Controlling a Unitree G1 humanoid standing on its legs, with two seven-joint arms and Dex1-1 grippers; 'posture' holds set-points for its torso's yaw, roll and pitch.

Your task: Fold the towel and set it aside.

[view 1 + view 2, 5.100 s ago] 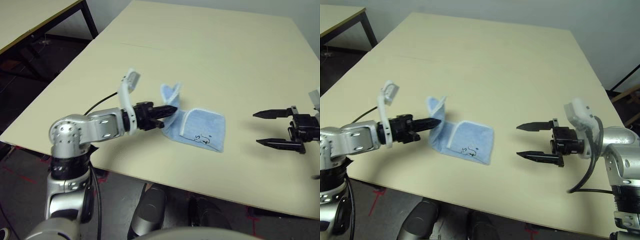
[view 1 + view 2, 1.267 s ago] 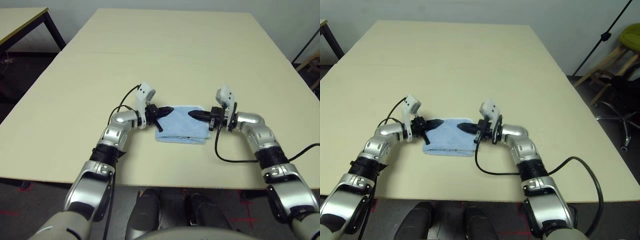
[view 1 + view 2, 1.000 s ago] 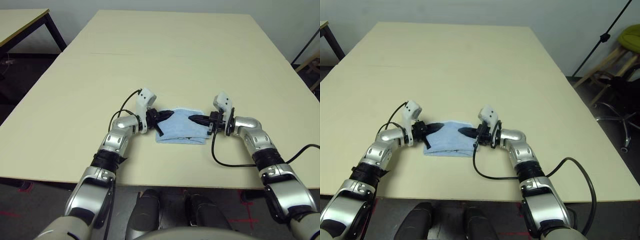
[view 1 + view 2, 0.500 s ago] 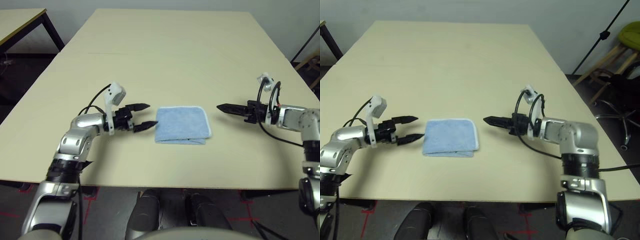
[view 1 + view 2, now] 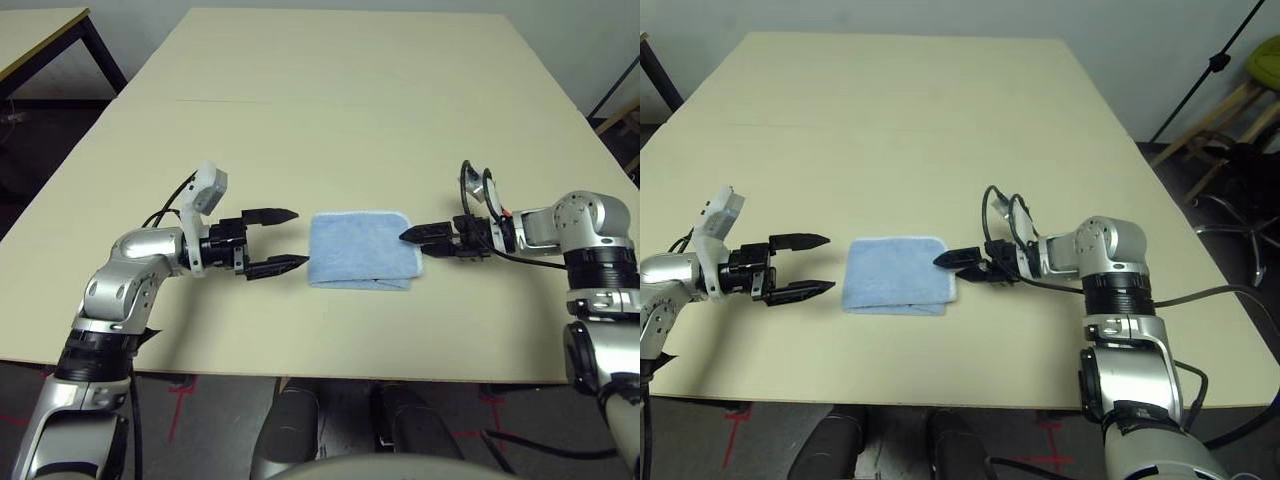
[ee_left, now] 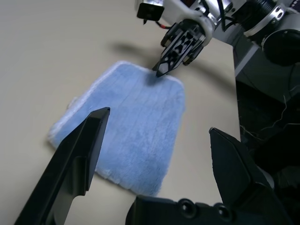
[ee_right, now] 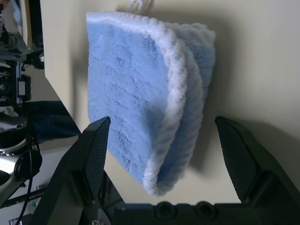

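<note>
The light blue towel lies folded into a small rectangle near the table's front edge, its white-edged layers stacked and a white loop at one corner. My left gripper hovers just left of it, open, with a small gap to the cloth. My right gripper is at the towel's right edge, open, its fingers standing either side of the folded edge with nothing clamped. The left wrist view shows the right gripper with its tip over the far edge.
The tan table stretches far behind the towel. A second table stands at the back left. Off the right side are a stool and a dark stand pole. A black cable loops by my right wrist.
Earlier both grippers were shut on the towel; they let go and drew apart. Since half a second ago the right gripper has come back in to the towel's right edge.
</note>
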